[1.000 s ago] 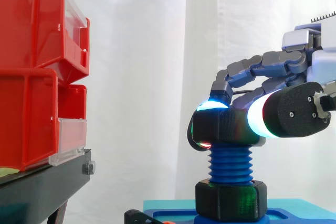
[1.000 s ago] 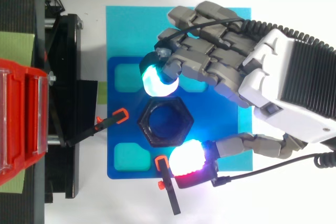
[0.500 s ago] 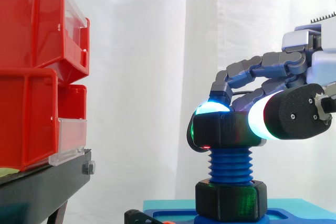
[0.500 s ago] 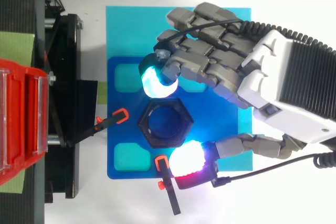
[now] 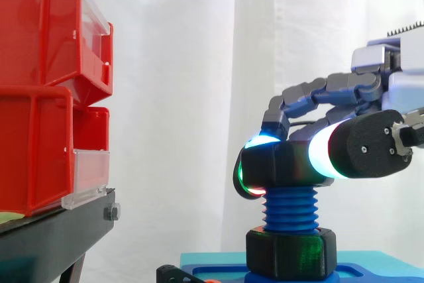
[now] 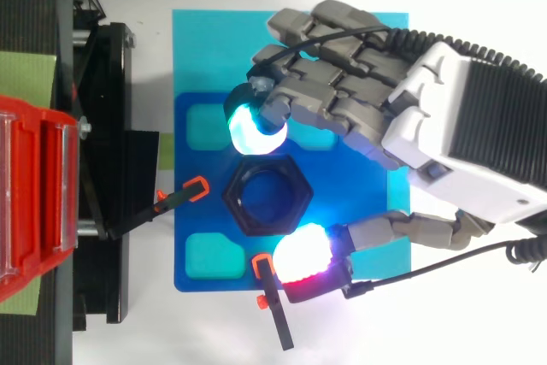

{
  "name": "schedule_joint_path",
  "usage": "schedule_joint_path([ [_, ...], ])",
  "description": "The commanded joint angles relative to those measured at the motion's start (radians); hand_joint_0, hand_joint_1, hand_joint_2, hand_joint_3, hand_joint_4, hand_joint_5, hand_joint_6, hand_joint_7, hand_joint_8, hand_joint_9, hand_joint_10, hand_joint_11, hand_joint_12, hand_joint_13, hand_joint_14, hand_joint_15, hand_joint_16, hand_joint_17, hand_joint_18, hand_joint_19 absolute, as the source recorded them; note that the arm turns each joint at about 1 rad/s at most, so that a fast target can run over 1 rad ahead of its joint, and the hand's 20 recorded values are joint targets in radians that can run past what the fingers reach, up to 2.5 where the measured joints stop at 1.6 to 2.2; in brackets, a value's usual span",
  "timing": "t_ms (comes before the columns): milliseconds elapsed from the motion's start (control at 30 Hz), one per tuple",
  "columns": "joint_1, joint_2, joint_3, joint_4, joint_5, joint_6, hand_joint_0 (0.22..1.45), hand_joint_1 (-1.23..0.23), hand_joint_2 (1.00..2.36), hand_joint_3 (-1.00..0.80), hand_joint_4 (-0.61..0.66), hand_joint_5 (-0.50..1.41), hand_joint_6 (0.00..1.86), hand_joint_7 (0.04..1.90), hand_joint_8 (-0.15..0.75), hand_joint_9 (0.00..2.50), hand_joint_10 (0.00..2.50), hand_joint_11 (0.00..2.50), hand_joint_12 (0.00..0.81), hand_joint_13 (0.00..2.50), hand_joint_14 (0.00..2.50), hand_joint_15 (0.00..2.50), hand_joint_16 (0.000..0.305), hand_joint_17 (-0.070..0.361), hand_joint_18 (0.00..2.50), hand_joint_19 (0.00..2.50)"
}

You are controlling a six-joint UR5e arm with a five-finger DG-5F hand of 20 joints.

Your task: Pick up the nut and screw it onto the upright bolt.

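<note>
A black hexagonal nut (image 5: 278, 167) (image 6: 267, 197) sits on top of the upright blue threaded bolt (image 5: 290, 207). A second black nut (image 5: 290, 252) rests at the bolt's foot on the blue base (image 6: 201, 237). My hand (image 6: 444, 147) (image 5: 371, 111) reaches in from the right and pinches the upper nut between curled fingers (image 6: 254, 128) with a cyan pad and the thumb (image 6: 303, 256) glowing white and red. The nut looks level on the bolt's top threads.
Red bins (image 5: 46, 91) stacked on a black stand (image 5: 53, 240) are at the left, apart from the bolt. Two small black clamps with orange tips (image 6: 175, 197) (image 6: 272, 301) lie at the base's left and front edges. A cyan mat (image 6: 214, 40) lies under the base.
The hand has turned slightly about the bolt: wrist and thumb shifted a little, and the nut rotated a bit with it. It still sits at the bolt's top.
</note>
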Motion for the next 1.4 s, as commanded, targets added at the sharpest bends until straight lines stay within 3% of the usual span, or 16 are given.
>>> schedule_joint_path([
  [0, -0.006, -0.012, 0.000, 0.003, -0.012, 0.004, 0.51, -0.67, 1.00, -0.50, 0.28, -0.18, 0.50, 1.19, 0.314, 0.51, 0.00, 0.02, 0.290, 0.43, 0.00, 0.00, 0.031, 0.069, 0.32, 0.00],
  [667, -0.001, -0.015, 0.000, 0.013, -0.005, 0.007, 0.51, -0.67, 1.00, -0.50, 0.28, -0.18, 0.50, 1.19, 0.313, 0.51, 0.00, 0.03, 0.288, 0.44, 0.00, 0.00, 0.030, 0.068, 0.34, 0.00],
  [1367, 0.000, -0.015, 0.000, 0.012, -0.024, 0.007, 0.51, -0.68, 1.00, -0.50, 0.28, -0.18, 0.50, 1.18, 0.312, 0.51, 0.00, 0.02, 0.287, 0.44, 0.00, 0.00, 0.030, 0.068, 0.34, 0.00],
])
